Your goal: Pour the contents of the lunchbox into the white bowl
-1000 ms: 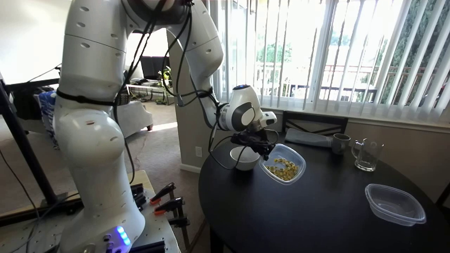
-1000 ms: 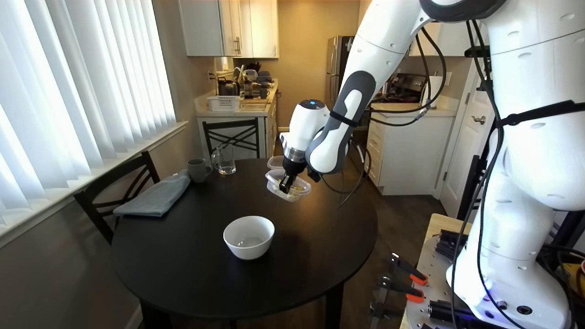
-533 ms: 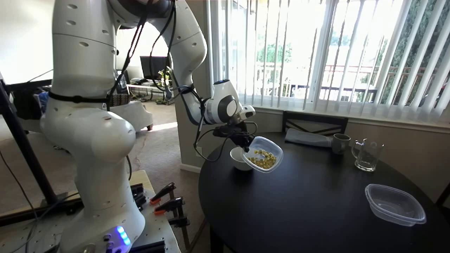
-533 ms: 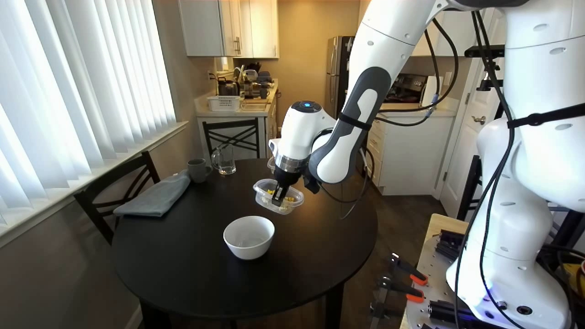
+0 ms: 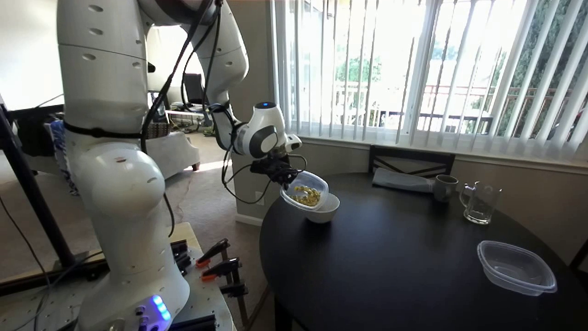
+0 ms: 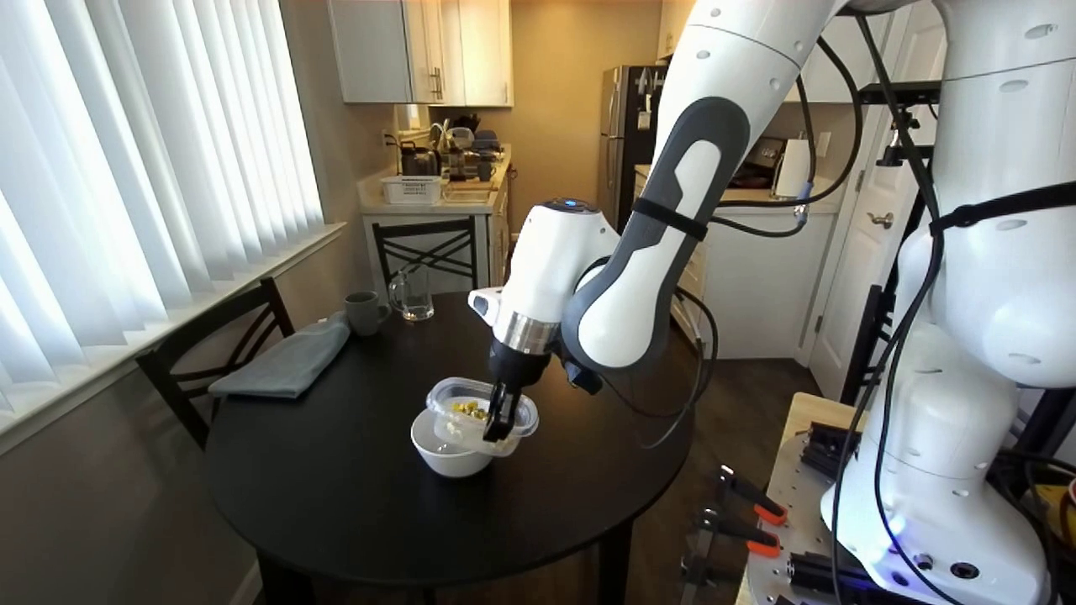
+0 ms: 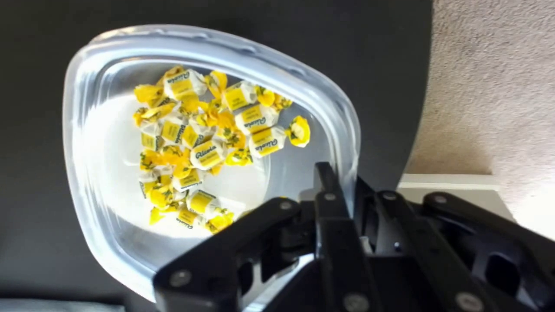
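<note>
Our gripper (image 7: 345, 185) was clenched on the rim of the lunchbox (image 7: 173, 43), with its fingers (image 7: 328, 186) on either side of the plastic, one within the box and one outside. Over the gripper bent our white arm (image 6: 740, 67), with a black strap (image 6: 670, 218) around it. Inside the lunchbox we saw the sweets (image 7: 208, 154), wrapped in yellow and white and printed in places with the word Ricola, loosely gathered and lying mostly away from our fingers. We had the lunchbox raised off the table (image 6: 336, 487) and partly above the white bowl (image 6: 454, 462), looking somewhat tilted in both exterior views, and in the wrist view the white of the bowl showed through its clear bottom. We could not tell whether box and bowl touched. The bowl itself stood upright on the dark tabletop. Well apart from it, in an exterior view, we saw another clear tub (image 5: 519, 281) on the same table. Farther off we had a folded blue-grey cloth (image 6: 282, 361), with a grey mug (image 6: 364, 315) just beside its end and a glass mug (image 6: 416, 296) near that. Past the table we made out a dark chair (image 6: 203, 326) by the blinds (image 6: 151, 151), another chair (image 6: 424, 228) at the kitchen end, and, deeper in the room, white cupboards (image 6: 378, 50) and a fridge (image 6: 614, 143).
</note>
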`<state>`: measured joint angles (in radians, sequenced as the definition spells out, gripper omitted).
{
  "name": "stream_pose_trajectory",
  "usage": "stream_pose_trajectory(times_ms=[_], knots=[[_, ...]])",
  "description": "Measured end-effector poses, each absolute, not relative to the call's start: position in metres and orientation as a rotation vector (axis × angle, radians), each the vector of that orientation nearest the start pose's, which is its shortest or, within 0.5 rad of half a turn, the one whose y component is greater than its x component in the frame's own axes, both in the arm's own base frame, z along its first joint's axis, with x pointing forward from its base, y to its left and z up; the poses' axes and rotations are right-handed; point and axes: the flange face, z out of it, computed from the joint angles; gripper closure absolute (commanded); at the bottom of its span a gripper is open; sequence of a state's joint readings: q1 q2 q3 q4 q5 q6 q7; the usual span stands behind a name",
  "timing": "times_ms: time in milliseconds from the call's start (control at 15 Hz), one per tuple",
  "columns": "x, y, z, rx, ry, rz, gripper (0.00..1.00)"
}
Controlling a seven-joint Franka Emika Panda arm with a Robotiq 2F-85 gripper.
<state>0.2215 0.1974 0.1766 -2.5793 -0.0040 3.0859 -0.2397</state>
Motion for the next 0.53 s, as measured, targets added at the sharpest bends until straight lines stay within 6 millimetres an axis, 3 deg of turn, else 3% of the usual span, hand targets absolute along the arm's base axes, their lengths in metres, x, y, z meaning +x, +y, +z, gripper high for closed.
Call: stream_pose_trajectory(times_ms=[267, 533], knots=[[0.441, 0.214, 0.239, -2.768, -1.084, -0.505, 0.93], [0.478, 0.203, 0.256, -2.696, -1.125, -0.557, 0.94]])
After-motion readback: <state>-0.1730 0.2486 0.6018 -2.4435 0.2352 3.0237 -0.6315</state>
